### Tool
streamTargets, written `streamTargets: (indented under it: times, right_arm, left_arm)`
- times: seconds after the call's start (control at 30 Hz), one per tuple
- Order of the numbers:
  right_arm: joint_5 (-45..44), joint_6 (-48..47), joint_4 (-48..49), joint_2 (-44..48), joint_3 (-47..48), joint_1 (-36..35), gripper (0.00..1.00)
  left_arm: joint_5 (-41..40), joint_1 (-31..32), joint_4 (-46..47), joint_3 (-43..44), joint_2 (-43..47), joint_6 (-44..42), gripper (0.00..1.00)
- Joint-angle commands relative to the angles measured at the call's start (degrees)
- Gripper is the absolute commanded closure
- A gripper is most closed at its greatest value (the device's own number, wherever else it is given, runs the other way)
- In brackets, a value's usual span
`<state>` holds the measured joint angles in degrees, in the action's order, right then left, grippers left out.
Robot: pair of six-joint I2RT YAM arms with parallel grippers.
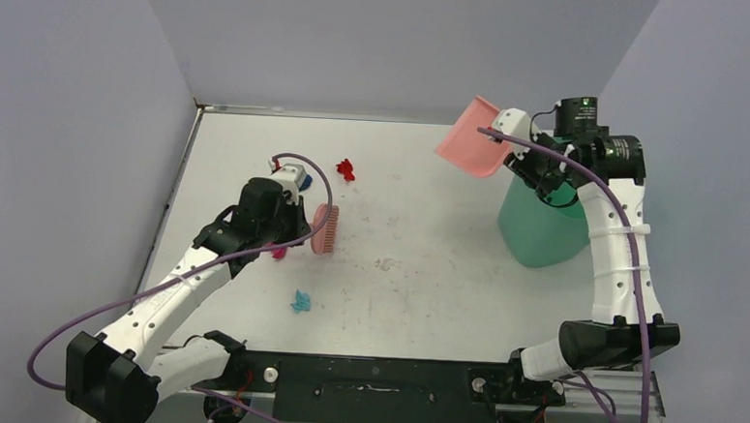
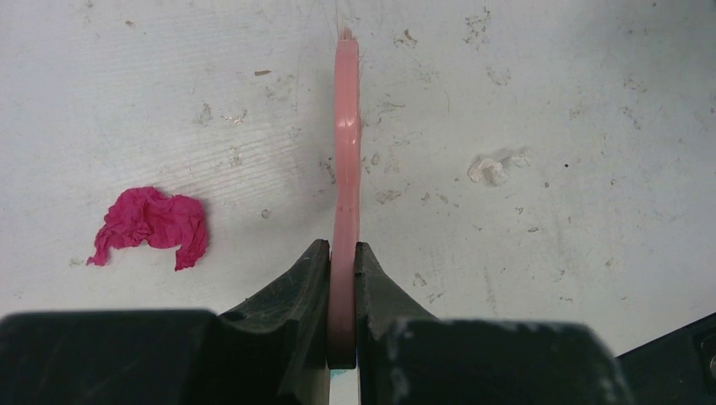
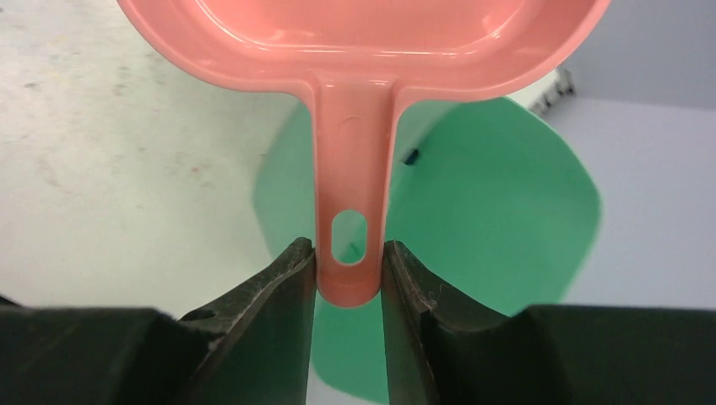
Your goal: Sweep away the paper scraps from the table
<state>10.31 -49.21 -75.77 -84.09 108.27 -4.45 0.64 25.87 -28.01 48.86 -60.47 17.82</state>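
Observation:
On the white table [image 1: 429, 224] lie paper scraps: a red one [image 1: 346, 169], a cyan one [image 1: 301, 301] and a magenta one [image 1: 278, 252] [image 2: 152, 224] just left of the brush. My left gripper [image 1: 297, 229] [image 2: 342, 253] is shut on the handle of the pink brush [image 1: 325, 228] [image 2: 345, 152], held low over the table. My right gripper [image 1: 520, 151] [image 3: 348, 257] is shut on the handle of the pink dustpan [image 1: 474, 137] [image 3: 363, 51], raised and tilted above the green bin [image 1: 542, 230] [image 3: 473, 219]. A small dark scrap [image 3: 411, 156] shows inside the bin.
The green bin stands at the table's right side under the right arm. A blue paper scrap sits just behind the left wrist. Grey-lilac walls [image 1: 66, 108] close in the table at left, back and right. Scuff marks [image 1: 388, 264] dot the middle.

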Motion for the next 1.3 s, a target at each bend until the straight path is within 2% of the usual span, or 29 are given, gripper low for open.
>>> streamTargets:
  times: [0.0,0.2,0.33,0.43,0.57,0.7,0.87,1.0,1.13,1.27]
  right_arm:
    - [8.13,2.25,2.66,3.36,-4.72,-4.27,0.95]
    - [14.79,-0.25,0.54,6.44,-17.08,-7.88,0.95]
    - [16.7,0.46,2.46,10.2,-26.76,-10.85,0.95]
    - [17.67,0.26,3.16,12.36,-32.47,-12.63,0.95]
    - [17.86,0.58,4.56,15.07,-37.84,-13.91,0.95]
    - [17.39,1.59,5.65,16.91,-40.85,-14.32,0.95]
    - [18.31,3.16,7.48,18.13,-43.99,-14.78,0.95]
    - [18.51,3.64,7.65,18.31,-45.08,-14.89,0.95]
    - [17.69,4.33,7.53,18.27,-45.65,-15.23,0.95]
    - [15.46,5.34,6.65,16.86,-46.62,-16.28,0.95]
  left_arm:
    - [3.12,-0.86,5.28,3.14,-0.15,-0.91,1.0]
    - [-7.27,-0.75,-10.81,16.65,-2.19,2.33,1.0]
    - [-10.7,-0.43,-21.81,22.21,-1.81,5.26,1.0]
    - [-6.17,-0.44,-25.44,21.39,2.07,7.71,1.0]
    - [1.97,-0.32,-27.58,16.83,10.05,15.44,1.0]
    - [-0.18,-0.25,-35.16,14.78,16.35,19.37,1.0]
    - [-5.49,-0.29,-43.08,12.63,19.94,17.08,1.0]
    - [-5.81,-0.24,-47.6,10.39,21.0,16.72,1.0]
    - [-7.02,-0.29,-47.83,6.92,21.48,16.68,1.0]
    - [-4.12,-0.23,-42.66,3.11,19.77,16.31,1.0]
